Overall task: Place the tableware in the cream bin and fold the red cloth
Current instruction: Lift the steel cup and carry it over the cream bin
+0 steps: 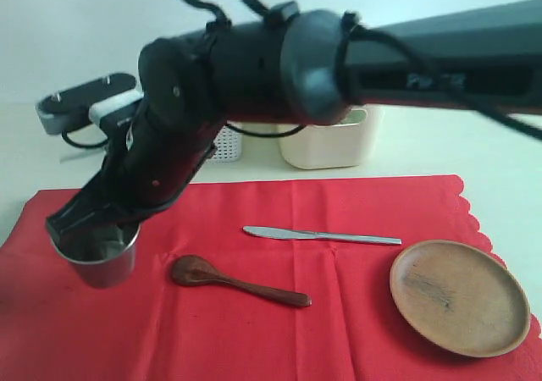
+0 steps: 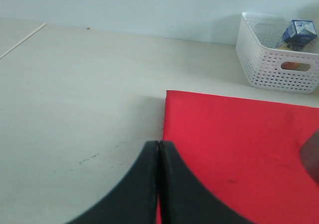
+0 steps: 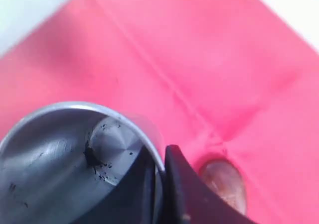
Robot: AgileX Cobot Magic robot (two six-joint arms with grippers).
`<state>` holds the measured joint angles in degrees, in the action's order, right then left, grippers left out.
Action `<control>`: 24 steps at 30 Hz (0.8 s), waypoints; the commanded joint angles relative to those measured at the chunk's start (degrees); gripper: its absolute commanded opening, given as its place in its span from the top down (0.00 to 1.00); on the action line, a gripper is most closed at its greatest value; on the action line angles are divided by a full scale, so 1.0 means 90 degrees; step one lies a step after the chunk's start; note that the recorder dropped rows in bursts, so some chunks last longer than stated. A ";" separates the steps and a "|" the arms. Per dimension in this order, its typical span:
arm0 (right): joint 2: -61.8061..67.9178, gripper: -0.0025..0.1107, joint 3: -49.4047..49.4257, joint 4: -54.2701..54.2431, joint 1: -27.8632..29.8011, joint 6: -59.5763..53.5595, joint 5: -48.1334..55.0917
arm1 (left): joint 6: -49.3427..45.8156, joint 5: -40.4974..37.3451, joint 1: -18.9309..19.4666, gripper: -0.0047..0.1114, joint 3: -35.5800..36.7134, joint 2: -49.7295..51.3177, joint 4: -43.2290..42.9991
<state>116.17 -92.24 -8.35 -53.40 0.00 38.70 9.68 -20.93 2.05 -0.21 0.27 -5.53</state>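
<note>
The steel cup (image 1: pixel 102 261) is held in the air over the left part of the red cloth (image 1: pixel 339 203). My right gripper (image 1: pixel 95 230) reaches across and is shut on the cup's rim, one finger inside the cup (image 3: pixel 55 154) and one outside; the right gripper (image 3: pixel 160 157) pinches the wall. The dark wooden spoon (image 1: pixel 237 284) lies just right of the cup, its bowl (image 3: pixel 224 181) beside my outer finger. Farther right lie the silver knife (image 1: pixel 322 235) and the brown plate (image 1: pixel 457 296). The cream bin (image 1: pixel 330 148) stands behind the cloth. My left gripper (image 2: pixel 158 144) is shut and empty above the cloth's edge (image 2: pixel 239 144).
A white perforated basket (image 2: pixel 276 59) holding a blue-white milk carton (image 2: pixel 299 34) stands behind the cloth, left of the cream bin; the basket (image 1: pixel 227 144) shows partly behind my right arm. Bare pale table (image 2: pixel 75 94) lies left of the cloth.
</note>
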 commanded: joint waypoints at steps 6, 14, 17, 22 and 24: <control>-0.1579 0.98 -0.0042 0.1747 0.0042 0.1060 0.0641 | -0.0001 0.0064 -0.0014 0.95 0.0023 -0.0030 0.0008; -0.2388 0.98 -0.0042 0.2654 0.0732 0.1687 0.1097 | -0.0001 0.0064 -0.0014 0.95 0.0023 -0.0030 0.0008; -0.2469 0.98 -0.0017 0.2654 0.1109 0.1744 0.1107 | -0.0001 0.0064 -0.0014 0.95 0.0023 -0.0030 0.0008; -0.2445 0.98 -0.0017 0.2627 0.1730 0.1755 0.0979 | -0.0001 0.0064 -0.0014 0.95 0.0023 -0.0030 0.0008; -0.2446 0.98 -0.0017 0.2614 0.1969 0.1755 0.0858 | -0.0001 0.0064 -0.0014 0.95 0.0023 -0.0030 0.0008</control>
<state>94.37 -92.24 14.89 -38.46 15.61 48.37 9.68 -20.93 2.05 -0.21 0.27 -5.53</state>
